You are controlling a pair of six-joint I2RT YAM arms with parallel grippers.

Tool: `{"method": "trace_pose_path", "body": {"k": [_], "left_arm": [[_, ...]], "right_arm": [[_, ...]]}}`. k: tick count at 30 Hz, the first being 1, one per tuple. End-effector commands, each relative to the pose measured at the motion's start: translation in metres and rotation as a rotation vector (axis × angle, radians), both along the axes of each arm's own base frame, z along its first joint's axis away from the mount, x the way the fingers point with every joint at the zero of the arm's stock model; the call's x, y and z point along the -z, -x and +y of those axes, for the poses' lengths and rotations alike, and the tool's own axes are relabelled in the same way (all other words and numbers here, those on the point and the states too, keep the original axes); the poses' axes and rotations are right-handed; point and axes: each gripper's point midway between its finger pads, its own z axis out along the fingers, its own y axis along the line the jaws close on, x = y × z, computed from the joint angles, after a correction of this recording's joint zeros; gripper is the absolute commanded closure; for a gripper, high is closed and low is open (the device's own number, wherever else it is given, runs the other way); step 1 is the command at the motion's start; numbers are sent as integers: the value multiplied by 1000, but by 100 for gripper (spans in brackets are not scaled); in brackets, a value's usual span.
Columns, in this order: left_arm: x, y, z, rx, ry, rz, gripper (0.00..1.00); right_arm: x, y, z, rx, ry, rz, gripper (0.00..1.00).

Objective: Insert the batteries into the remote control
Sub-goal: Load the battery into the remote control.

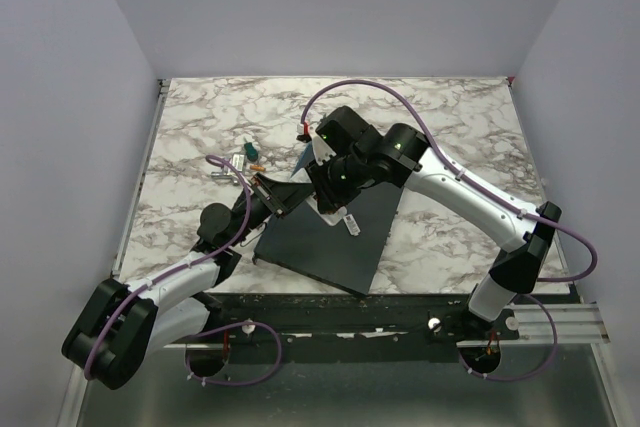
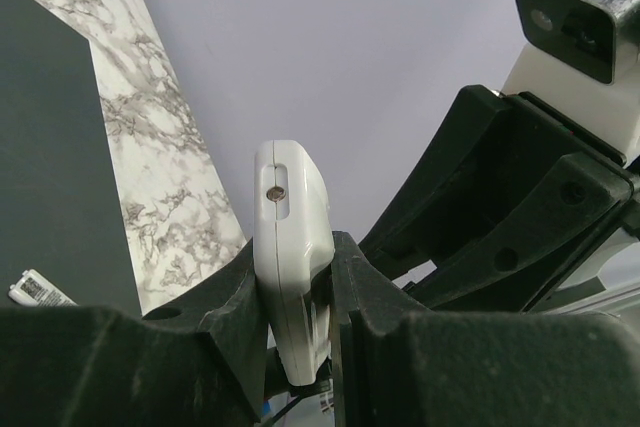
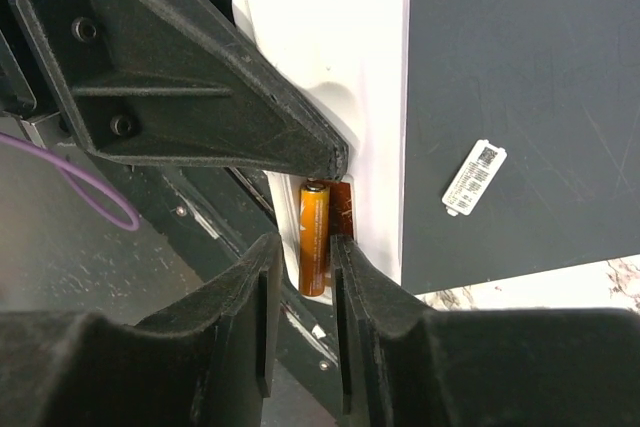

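Around 1 battery (image 3: 314,232) in the remote control (image 3: 350,67), right end effector (image 3: 305,247) stands narrowly parted.

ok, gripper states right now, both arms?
Left gripper: closed on the remote.
Right gripper: jaws slightly apart astride a battery in the remote; gripping or released cannot be told.

- I see a white remote (image 3: 350,47).
- The battery (image 3: 313,237) reads orange-copper to me.
- The slab (image 3: 520,67) is dark grey.
- The counter (image 1: 450,117) is white marble, grey-veined.
- The cables (image 1: 355,82) are purple.
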Motion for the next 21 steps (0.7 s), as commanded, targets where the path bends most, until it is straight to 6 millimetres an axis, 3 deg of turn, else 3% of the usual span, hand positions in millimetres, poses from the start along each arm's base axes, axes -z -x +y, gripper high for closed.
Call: {"method": "trace_pose_path", "body": {"k": [1,21], "left_arm": [[-20,4,2,-1,48,-59,100],[-16,3,1,0,45,-38,100]], "right_arm": [[-5,-1,-9,19,32,-22,66],[-33,-12,-7,58,-41,-110,54]]}}
